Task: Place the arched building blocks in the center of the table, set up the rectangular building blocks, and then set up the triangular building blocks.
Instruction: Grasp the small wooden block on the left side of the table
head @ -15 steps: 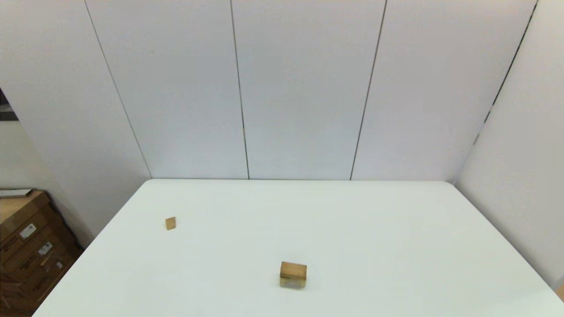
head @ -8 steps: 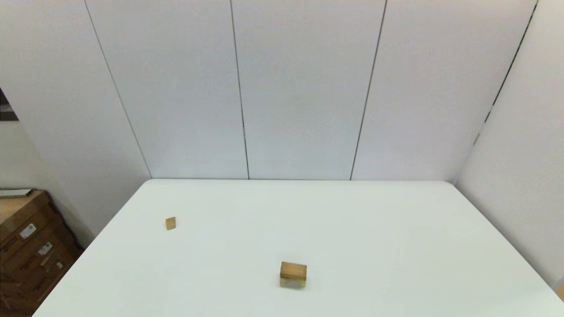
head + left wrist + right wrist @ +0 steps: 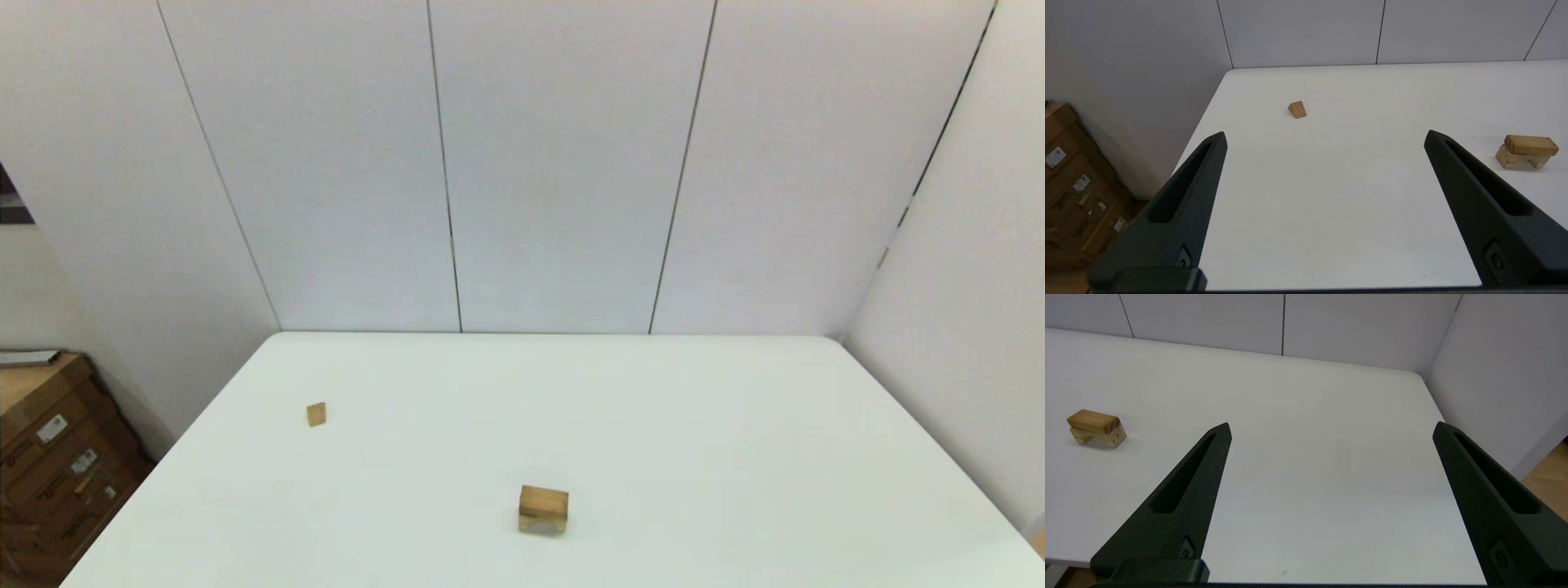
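The arched building block (image 3: 541,525) stands near the front middle of the white table (image 3: 718,425), hollow side down. The rectangular building block (image 3: 544,500) lies flat across its top. The left wrist view shows the same stack, bar (image 3: 1531,145) over arch (image 3: 1506,157); so does the right wrist view, bar (image 3: 1092,421) over arch (image 3: 1102,438). The triangular building block (image 3: 316,414) sits alone at the table's left, also the small wedge (image 3: 1297,109). My left gripper (image 3: 1325,134) and right gripper (image 3: 1333,426) hover open and empty at the near table edge, outside the head view.
Stacked cardboard boxes (image 3: 49,457) stand on the floor beyond the table's left edge, seen again as boxes (image 3: 1073,183). White wall panels (image 3: 555,163) rise behind the table, and a side wall (image 3: 1502,375) runs close along its right edge.
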Controlling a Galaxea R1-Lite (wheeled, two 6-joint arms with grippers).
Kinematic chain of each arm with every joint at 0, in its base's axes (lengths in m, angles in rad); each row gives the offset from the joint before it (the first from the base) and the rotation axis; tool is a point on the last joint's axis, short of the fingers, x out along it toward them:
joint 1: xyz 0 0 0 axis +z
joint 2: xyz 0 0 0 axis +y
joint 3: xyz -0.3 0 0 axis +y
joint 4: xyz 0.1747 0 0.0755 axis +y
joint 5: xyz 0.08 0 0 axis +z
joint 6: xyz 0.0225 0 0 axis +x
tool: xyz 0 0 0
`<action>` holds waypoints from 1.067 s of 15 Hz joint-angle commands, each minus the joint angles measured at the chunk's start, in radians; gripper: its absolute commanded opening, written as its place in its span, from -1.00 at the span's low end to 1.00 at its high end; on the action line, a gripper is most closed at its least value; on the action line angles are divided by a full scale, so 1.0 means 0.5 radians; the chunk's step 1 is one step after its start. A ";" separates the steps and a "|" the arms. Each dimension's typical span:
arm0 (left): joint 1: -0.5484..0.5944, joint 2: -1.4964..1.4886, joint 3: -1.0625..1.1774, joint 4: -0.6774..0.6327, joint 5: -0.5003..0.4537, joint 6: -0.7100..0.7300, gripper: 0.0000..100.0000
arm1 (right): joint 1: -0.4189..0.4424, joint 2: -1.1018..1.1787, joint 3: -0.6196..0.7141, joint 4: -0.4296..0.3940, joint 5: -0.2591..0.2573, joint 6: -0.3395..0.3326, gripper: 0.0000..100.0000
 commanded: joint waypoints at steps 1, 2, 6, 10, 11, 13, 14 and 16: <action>0.000 0.003 0.000 0.001 0.000 -0.006 1.00 | 0.000 0.005 0.017 -0.016 -0.006 0.050 1.00; 0.000 0.003 0.000 0.001 0.000 -0.006 1.00 | 0.000 0.005 0.017 -0.023 -0.006 0.065 1.00; 0.000 0.003 0.000 0.001 -0.003 0.034 1.00 | 0.000 0.005 0.017 -0.023 -0.009 0.105 1.00; 0.000 0.156 -0.282 0.182 0.006 0.181 1.00 | 0.000 0.005 0.017 -0.023 -0.009 0.105 1.00; 0.000 0.328 -0.414 0.256 0.006 0.169 1.00 | 0.000 0.005 0.017 -0.023 -0.009 0.105 1.00; -0.003 0.730 -0.549 0.256 0.018 0.147 1.00 | 0.000 0.005 0.017 -0.023 -0.009 0.105 1.00; 0.000 0.951 -0.586 0.198 0.021 0.104 1.00 | 0.000 0.005 0.017 -0.023 -0.009 0.105 1.00; 0.003 1.444 -0.666 -0.033 0.089 -0.089 1.00 | 0.000 0.005 0.017 -0.023 -0.009 0.105 1.00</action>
